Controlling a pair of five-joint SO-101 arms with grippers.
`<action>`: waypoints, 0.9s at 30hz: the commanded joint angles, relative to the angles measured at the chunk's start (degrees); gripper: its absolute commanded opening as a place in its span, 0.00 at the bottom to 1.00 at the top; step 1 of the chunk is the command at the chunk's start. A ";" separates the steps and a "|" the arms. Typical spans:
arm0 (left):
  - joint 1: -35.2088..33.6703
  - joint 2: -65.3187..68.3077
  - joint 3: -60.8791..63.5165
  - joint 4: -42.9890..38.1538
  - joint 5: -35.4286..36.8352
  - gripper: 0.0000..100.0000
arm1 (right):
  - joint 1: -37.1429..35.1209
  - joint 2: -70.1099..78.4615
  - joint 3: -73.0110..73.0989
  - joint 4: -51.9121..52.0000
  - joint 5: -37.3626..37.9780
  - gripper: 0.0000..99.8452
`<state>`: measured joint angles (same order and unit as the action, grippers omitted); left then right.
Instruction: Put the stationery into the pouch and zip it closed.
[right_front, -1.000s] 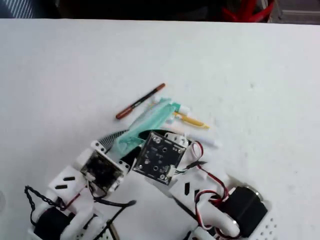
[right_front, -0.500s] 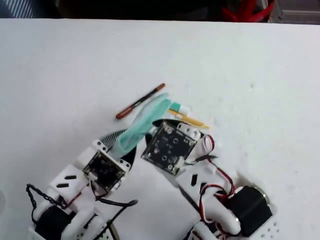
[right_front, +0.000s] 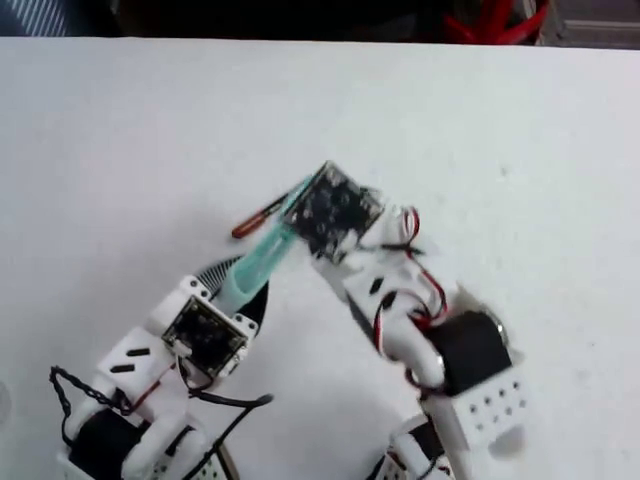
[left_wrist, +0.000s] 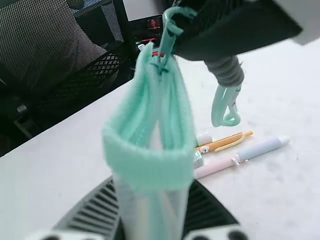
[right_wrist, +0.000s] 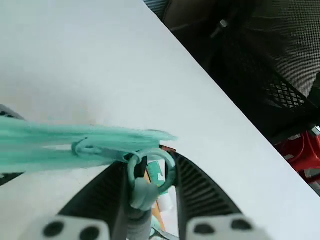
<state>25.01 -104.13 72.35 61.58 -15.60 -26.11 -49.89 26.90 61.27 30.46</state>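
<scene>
The teal mesh pouch (right_front: 262, 255) hangs taut between my two grippers, above the table. My left gripper (right_front: 235, 290) is shut on its near end (left_wrist: 150, 150). My right gripper (right_front: 297, 203) is shut on the zipper pull (right_wrist: 142, 187) at the far end, where the pull's ring (left_wrist: 169, 22) sits between its jaws. A teal clip (left_wrist: 225, 107) dangles below it. A red-brown pen (right_front: 255, 220) lies on the table beside the pouch, partly hidden by it. An orange pen (left_wrist: 225, 141) and a pale blue and pink pen (left_wrist: 250, 151) lie on the table beneath.
The white table (right_front: 520, 150) has wide free room to the left, the right and the far side. Its far edge runs along the top of the high view, with a red object (right_front: 490, 20) beyond. Black mesh chairs (left_wrist: 50, 45) stand behind.
My right arm has swung away from the front toward the far side with the zipper pull, drawing the pouch out straight. The pens it uncovered earlier now lie under it. The left arm stayed put.
</scene>
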 joint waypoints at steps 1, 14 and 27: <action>-0.13 -0.48 -0.70 0.62 -0.35 0.02 | 5.93 3.03 -0.26 -3.91 0.88 0.02; -0.13 -0.48 -0.53 0.35 -0.35 0.02 | 6.99 6.81 -0.70 -4.70 0.35 0.04; -6.29 -0.48 -0.88 -17.49 5.63 0.02 | -1.27 -24.31 -0.18 14.20 1.93 0.33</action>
<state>21.76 -104.04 72.44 51.12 -15.25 -29.45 -70.73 26.90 74.02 31.34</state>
